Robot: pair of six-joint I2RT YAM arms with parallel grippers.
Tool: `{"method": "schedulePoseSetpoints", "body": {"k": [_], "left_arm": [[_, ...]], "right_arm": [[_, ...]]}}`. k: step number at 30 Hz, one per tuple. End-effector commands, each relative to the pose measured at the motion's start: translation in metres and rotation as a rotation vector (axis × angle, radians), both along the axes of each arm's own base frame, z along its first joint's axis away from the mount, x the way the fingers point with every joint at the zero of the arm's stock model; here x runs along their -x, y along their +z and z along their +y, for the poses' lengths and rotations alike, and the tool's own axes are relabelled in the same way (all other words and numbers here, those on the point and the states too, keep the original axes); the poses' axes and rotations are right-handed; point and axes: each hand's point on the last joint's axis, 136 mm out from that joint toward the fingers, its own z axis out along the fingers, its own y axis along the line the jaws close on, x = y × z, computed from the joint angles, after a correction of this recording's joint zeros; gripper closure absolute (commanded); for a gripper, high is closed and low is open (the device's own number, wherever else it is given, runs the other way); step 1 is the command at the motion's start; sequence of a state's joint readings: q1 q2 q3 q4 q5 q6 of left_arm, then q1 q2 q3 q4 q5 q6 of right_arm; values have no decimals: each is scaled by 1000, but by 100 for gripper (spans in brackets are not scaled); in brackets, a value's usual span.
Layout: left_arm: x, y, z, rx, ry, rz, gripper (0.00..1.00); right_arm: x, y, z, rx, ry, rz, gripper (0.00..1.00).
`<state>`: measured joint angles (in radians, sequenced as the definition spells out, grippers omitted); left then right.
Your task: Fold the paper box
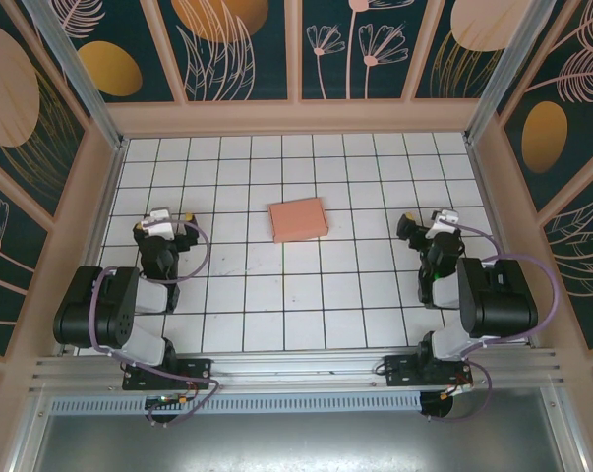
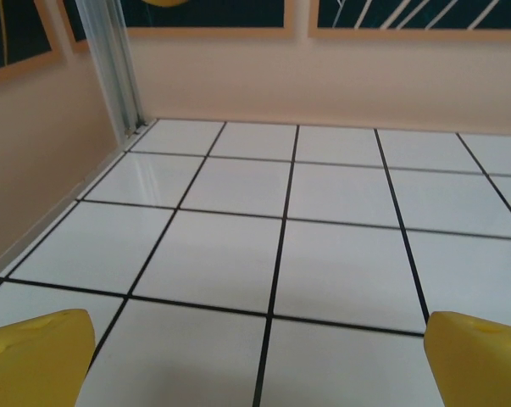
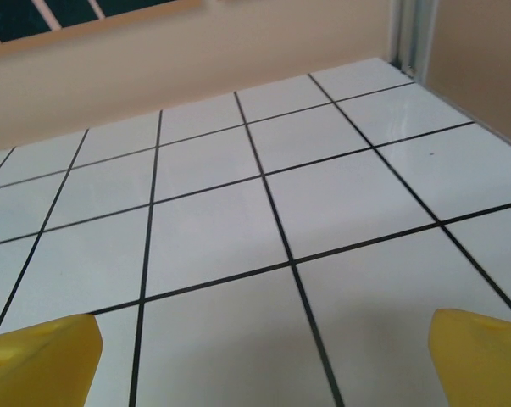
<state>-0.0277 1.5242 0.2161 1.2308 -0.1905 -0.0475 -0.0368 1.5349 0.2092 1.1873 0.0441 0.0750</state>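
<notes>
Paper box [image 1: 299, 219] squarish, lying mid-table [image 1: 276, 324]; left tool [image 2: 257, 363], right tool [image 3: 262, 363] spread wide, empty.

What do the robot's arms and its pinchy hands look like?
The left arm and the right arm are black, with chunky round joints and pale grey sections. A thin purple cable loops along each one. The left gripper and right gripper each have a white block beside them, and their fingers are bright yellow.
</notes>
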Motion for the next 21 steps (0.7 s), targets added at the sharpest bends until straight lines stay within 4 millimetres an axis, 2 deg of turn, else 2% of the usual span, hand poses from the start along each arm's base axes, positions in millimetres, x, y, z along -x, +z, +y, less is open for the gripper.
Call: {"method": "schedulePoseSetpoints", "body": {"k": [1,21], "left_arm": [[-6,20,-1,28,-8,-76,1],[-6,20,-2,29,-14,-74,1]], "right_arm": [[-8,23,3,43,15,-88,1],[-6,23,5,54,15,-90,1]]}}
